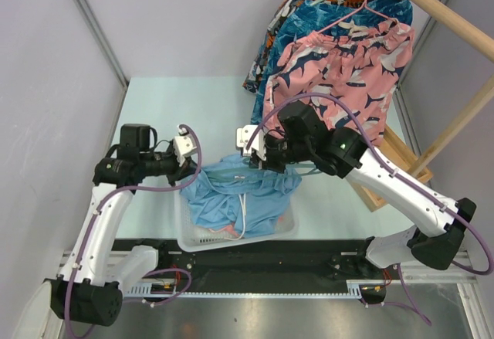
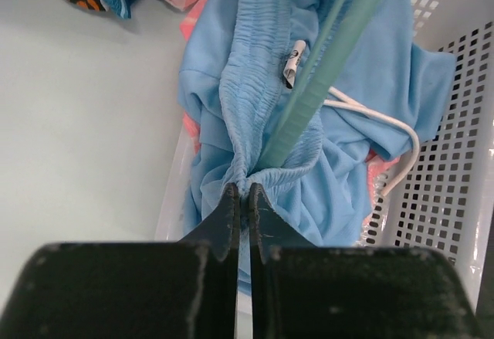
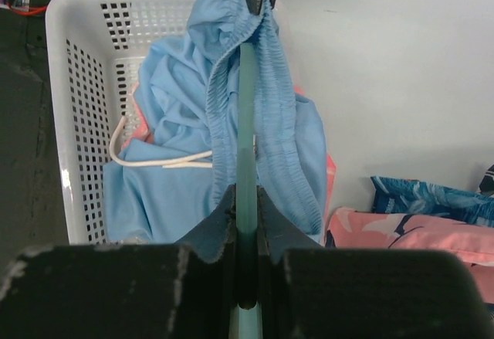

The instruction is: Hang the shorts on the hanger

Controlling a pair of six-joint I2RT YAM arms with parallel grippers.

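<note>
The light blue shorts (image 1: 239, 194) hang half out of the white basket (image 1: 185, 235). My left gripper (image 1: 190, 171) is shut on their elastic waistband (image 2: 245, 84) and holds it up; its point in the left wrist view is (image 2: 241, 187). My right gripper (image 1: 258, 161) is shut on the bar of the mint-green hanger (image 3: 246, 115); its point in the right wrist view is (image 3: 245, 194). The bar (image 2: 320, 72) runs inside the stretched waist opening toward the left gripper. The white drawstring (image 2: 390, 127) dangles over the fabric. The hanger's hook is hidden.
Pink shark-print shorts (image 1: 340, 65) hang on a thin pink hanger from a wooden rack (image 1: 432, 7) at the back right, with blue patterned clothes behind. Salmon-pink fabric (image 1: 225, 232) lies in the basket under the blue shorts. Grey walls close in the table.
</note>
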